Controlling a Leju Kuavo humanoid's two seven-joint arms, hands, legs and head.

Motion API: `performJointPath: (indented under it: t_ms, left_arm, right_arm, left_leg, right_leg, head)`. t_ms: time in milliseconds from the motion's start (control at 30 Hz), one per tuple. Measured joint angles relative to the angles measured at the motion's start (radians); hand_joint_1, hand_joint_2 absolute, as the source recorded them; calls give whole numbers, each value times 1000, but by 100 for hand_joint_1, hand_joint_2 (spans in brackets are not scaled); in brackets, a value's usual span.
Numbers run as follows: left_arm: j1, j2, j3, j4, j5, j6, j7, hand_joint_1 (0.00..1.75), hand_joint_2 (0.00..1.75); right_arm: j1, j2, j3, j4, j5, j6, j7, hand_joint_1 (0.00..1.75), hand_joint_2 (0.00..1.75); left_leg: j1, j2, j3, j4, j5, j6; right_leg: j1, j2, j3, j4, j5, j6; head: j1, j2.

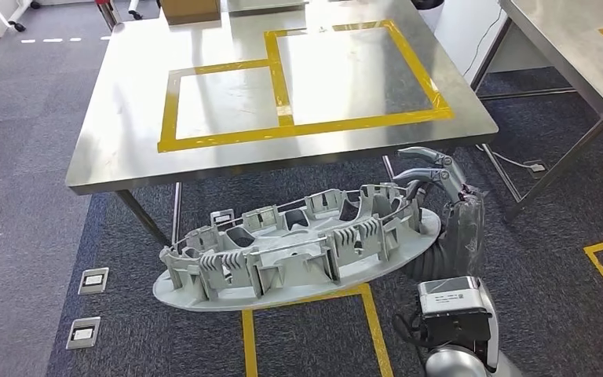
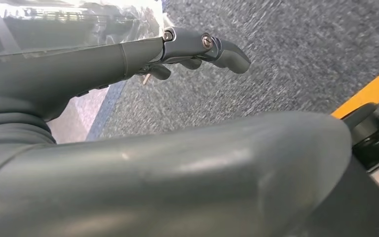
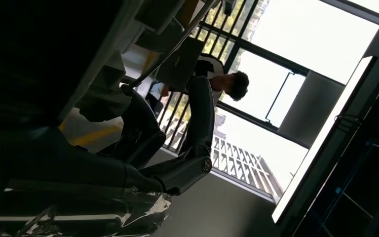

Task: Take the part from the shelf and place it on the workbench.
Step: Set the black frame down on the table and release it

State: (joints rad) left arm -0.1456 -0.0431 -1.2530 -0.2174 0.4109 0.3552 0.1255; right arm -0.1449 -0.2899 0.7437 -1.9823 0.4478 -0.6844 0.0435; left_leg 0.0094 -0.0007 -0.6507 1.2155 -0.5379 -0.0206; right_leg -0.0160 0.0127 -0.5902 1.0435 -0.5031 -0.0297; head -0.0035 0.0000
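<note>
The part (image 1: 298,243) is a large grey oval panel with ribbed brackets round its rim. It hangs level in front of me, just short of the steel workbench (image 1: 126,118) and below its top. My right hand (image 1: 432,177) grips the part's right end, fingers hooked over the rim; the right wrist view shows the same hand (image 3: 177,148) beside the dark part (image 3: 54,49). My left hand (image 2: 177,49) is stretched open and empty, above the carpet, with the thumb apart. In the head view that hand is out of frame.
Yellow tape rectangles (image 1: 283,86) mark the workbench top, and a cardboard box (image 1: 191,9) stands at its far edge. A second steel table (image 1: 573,39) is at the right. Floor sockets (image 1: 93,280) and yellow floor tape (image 1: 373,322) lie below. A person (image 3: 227,84) stands near.
</note>
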Motion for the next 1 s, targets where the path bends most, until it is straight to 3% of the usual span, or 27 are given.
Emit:
performJointPath:
  t_ms: [67,100,233,433,700,767,867,933,1000]
  left_arm:
    - [-1,0,-4,0,-2,-1,1,0,175]
    - [-3,0,-6,0,-4,-3,3,0,175]
    - [-9,-2,-14,0,-22,-17,11,0,175]
    - [-22,-9,-27,0,-37,-32,14,0,175]
    - [-32,-10,-41,0,-55,-51,17,0,175]
    - [-35,-10,-41,0,-56,-54,17,0,175]
    - [-42,-12,-42,0,-55,-59,17,0,175]
    - [-46,-15,-42,0,-55,-61,16,0,175]
    - [-48,-17,-42,0,-55,-64,16,0,175]
  right_arm:
    - [-12,0,-6,-4,3,-3,-3,175,175]
    - [-22,0,-9,-7,5,-4,-4,175,175]
    - [-83,0,-37,-17,13,-9,22,175,175]
    - [-195,-3,-79,-17,13,0,73,175,175]
    - [-294,-11,-107,0,13,19,138,175,175]
    - [-321,-13,-111,9,13,31,156,175,175]
    - [-359,-20,-118,20,17,49,177,175,175]
    - [-380,-26,-122,28,20,57,184,175,175]
    - [-392,-30,-122,37,21,61,188,175,175]
  left_leg:
    - [-4,-2,33,-90,60,9]
    - [-6,-3,42,-113,68,13]
    - [-6,-7,59,-157,31,11]
    - [-7,-10,58,-156,31,21]
    - [-7,-10,58,-156,33,26]
    - [-10,-10,58,-154,33,32]
    - [-6,-6,72,-185,47,51]
    - [1,-4,88,-215,60,57]
    - [3,-3,94,-222,61,57]
  right_leg:
    - [1,3,12,-2,-8,8]
    - [1,4,13,-1,-10,13]
    - [4,3,-3,7,-9,15]
    - [4,-1,4,-6,-3,23]
    - [4,-1,5,-11,1,30]
    - [1,-1,6,-16,5,37]
    - [0,-2,10,-26,8,50]
    - [1,-5,-14,20,-15,53]
    - [-3,-6,-80,137,-57,60]
  head:
    - [-3,0]
    - [-4,0]
    - [0,0]
    - [13,0]
    - [18,0]
    - [17,0]
    - [14,0]
    - [17,0]
    - [23,0]
